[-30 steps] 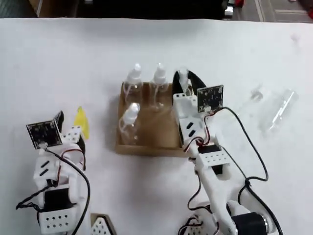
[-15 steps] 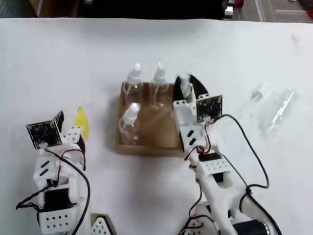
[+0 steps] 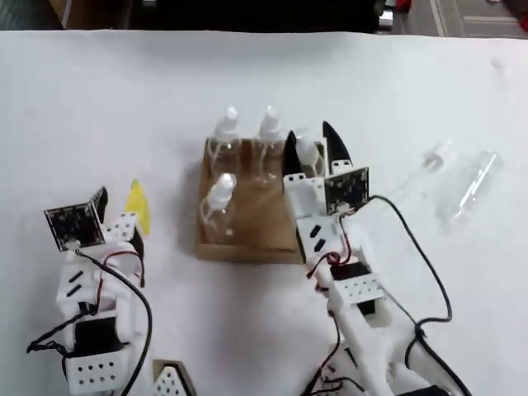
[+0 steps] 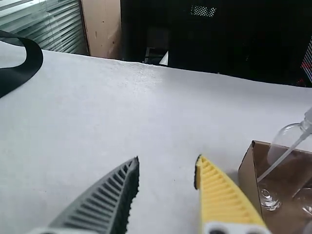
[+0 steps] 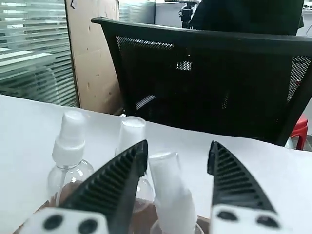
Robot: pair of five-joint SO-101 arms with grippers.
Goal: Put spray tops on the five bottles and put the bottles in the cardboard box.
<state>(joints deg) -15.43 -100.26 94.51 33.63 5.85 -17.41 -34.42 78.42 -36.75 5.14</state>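
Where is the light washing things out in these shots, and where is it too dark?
High view: the bright white table nearly swallows the clear bottle lying at the right. Left wrist view: the room behind the table is dark, the blinds bright. Right wrist view: bright blinds beside a dark chair.

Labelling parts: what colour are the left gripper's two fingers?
Left gripper: one yellow, one grey; left wrist view.

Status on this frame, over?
Right gripper open astride fourth bottle at cardboard box corner. Left gripper open over table. Fifth bottle lying outside, uncapped.
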